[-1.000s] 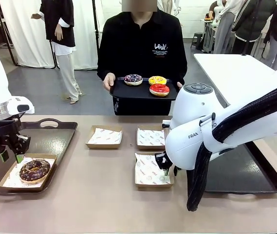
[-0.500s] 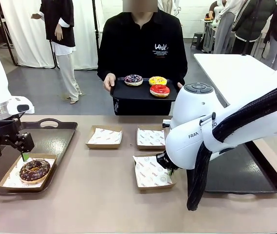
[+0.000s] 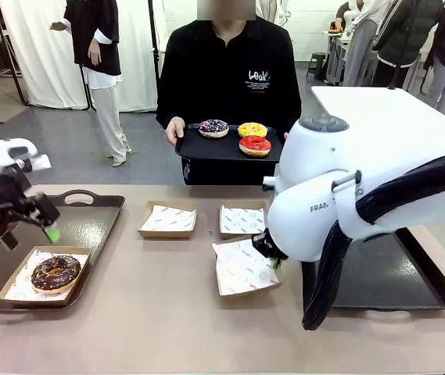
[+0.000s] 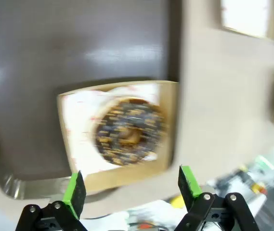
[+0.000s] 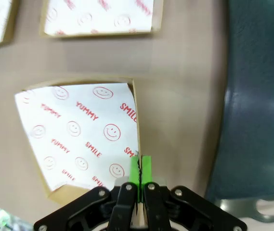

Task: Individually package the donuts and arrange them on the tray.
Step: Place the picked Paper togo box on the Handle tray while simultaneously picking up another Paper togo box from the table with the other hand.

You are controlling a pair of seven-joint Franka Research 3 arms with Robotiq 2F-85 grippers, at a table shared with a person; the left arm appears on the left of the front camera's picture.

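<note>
Left tool [image 4: 131, 185] wide open, clear of blurry chocolate sprinkled donut [image 4: 129, 131] in paper-lined box [image 4: 168, 125] on dark tray [image 4: 79, 43].

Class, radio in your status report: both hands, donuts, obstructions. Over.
Left hand open over boxed chocolate donut. Right hand shut on lined box rim. Nothing blocking.

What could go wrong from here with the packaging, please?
The right pincer grips only the thin rim of the skewed, paper-lined brown cardboard box, so it might slip or buckle. The white smiley-printed liner, which overhangs one corner, could slide out.
</note>
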